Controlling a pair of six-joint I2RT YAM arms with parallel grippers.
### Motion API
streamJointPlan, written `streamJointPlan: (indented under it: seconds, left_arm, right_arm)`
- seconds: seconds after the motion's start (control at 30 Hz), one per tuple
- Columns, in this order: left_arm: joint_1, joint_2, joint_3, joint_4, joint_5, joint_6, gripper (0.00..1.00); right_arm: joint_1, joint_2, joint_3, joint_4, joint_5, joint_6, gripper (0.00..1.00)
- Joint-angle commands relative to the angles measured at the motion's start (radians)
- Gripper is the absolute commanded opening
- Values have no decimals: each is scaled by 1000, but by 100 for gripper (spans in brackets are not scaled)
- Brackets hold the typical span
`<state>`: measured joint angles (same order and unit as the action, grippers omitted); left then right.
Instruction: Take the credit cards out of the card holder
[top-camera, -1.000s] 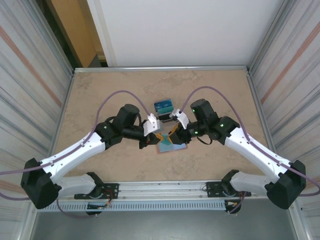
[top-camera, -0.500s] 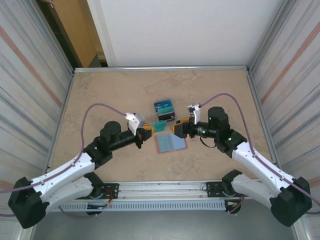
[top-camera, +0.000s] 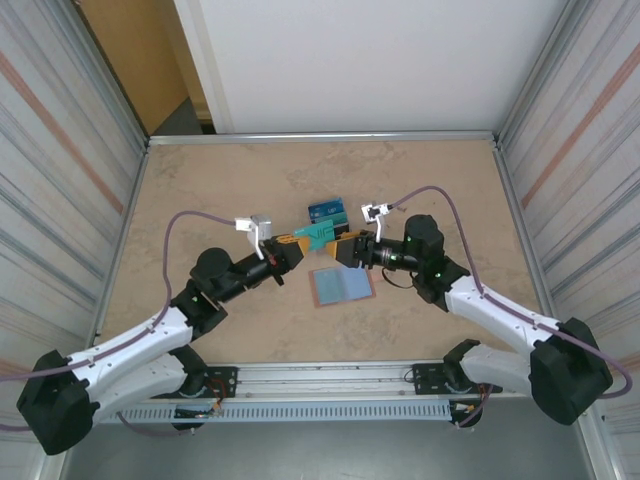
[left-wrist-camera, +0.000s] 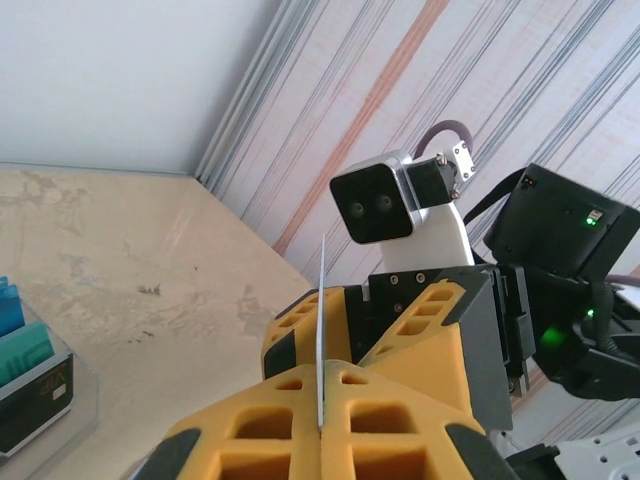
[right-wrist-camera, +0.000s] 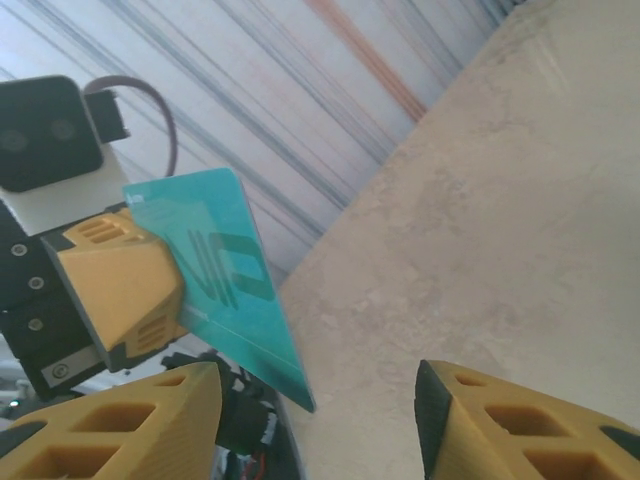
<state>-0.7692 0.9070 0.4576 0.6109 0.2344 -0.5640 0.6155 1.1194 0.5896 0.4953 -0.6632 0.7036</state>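
We log left gripper (top-camera: 296, 241) pinching teal credit card (top-camera: 320, 235) | long axis aims at spread right gripper (top-camera: 345, 250), just beside

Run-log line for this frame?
left gripper: shut on teal card, above table | right gripper: open, facing card | card holder: open on table

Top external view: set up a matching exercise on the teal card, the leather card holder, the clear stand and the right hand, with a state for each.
1. thin teal-green plastic card
2. tan leather bifold card holder
3. small clear-plastic stand
4. right hand

A. lies open on the beige table
B. fingers apart
C. pinched in the left hand
D. holds a blue card

Pairs: 1-C, 2-A, 3-D, 4-B
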Motion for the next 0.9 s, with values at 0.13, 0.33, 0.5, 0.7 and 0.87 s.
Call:
streamJointPlan:
  seconds: [0.13,0.33,0.5,0.7,0.87]
  left_arm:
    - [2,7,4,68,14,-43,0]
    - [3,10,7,47,22,-42,0]
    - [30,-16,58,-89,68,24,27]
    - [79,-84,231,-490,149,291,58]
    - [80,-32,425,-825,260,542,66]
  right_arm:
    - [12,17,65,105,-67,-3,31]
    - [7,-19,69,36,-57,-51,0]
    - [7,-74,87,-110,-47,-129,0]
    - [7,-160,122,-349,-28,-260,0]
    - [8,-196,144,-466,-64,-332,0]
